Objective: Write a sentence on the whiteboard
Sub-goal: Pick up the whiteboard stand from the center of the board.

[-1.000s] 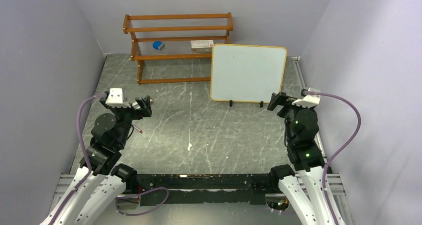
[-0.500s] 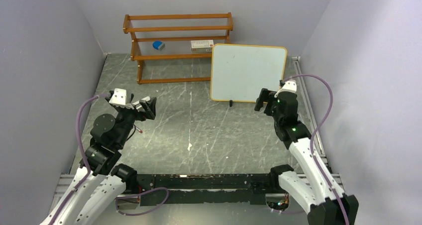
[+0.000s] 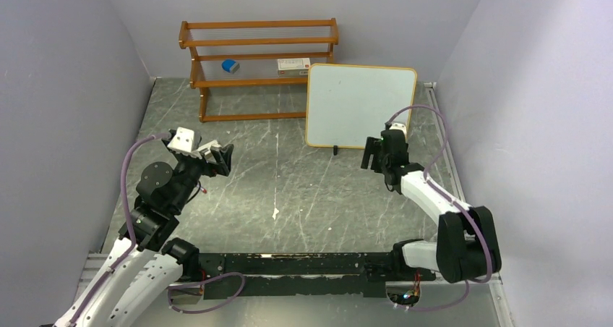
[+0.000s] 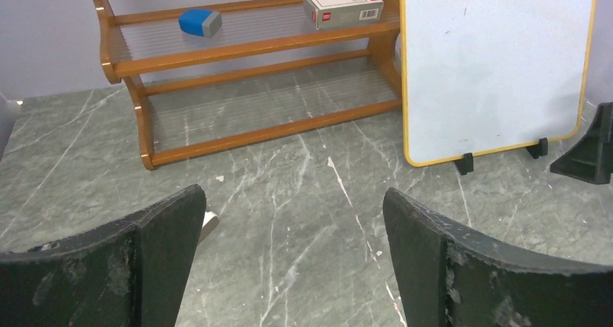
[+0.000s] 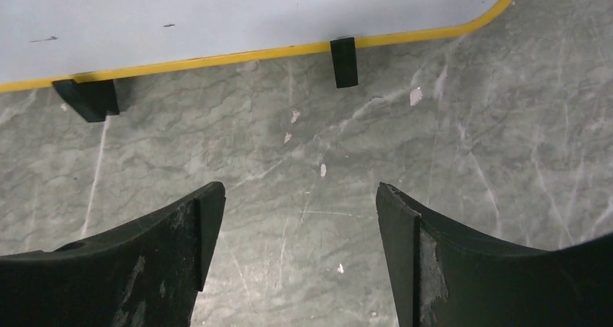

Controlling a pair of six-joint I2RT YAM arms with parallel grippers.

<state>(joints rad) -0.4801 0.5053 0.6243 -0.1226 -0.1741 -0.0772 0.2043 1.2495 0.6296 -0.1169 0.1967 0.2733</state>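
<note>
both arms empty-handed, whiteboard upright at back right
board stands on its black feet on the table, just beside the wooden rack w/ a blue block & small box. right gripper hovers near board's bottom edge, jaws apart, nothing btwn. left gripper well apart at left, jaws wide, holding nothing.

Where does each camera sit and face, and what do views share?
Top external: above, behind left arm and right arm, looking down at rack and whiteboard; left pincer and right pincer show.
Left wrist: on left arm, facing forward at rack and whiteboard; its fingers show.
Right wrist: on right arm, facing down at whiteboard's feet; its fingers show.
Shared: whiteboard, in all three.
</note>
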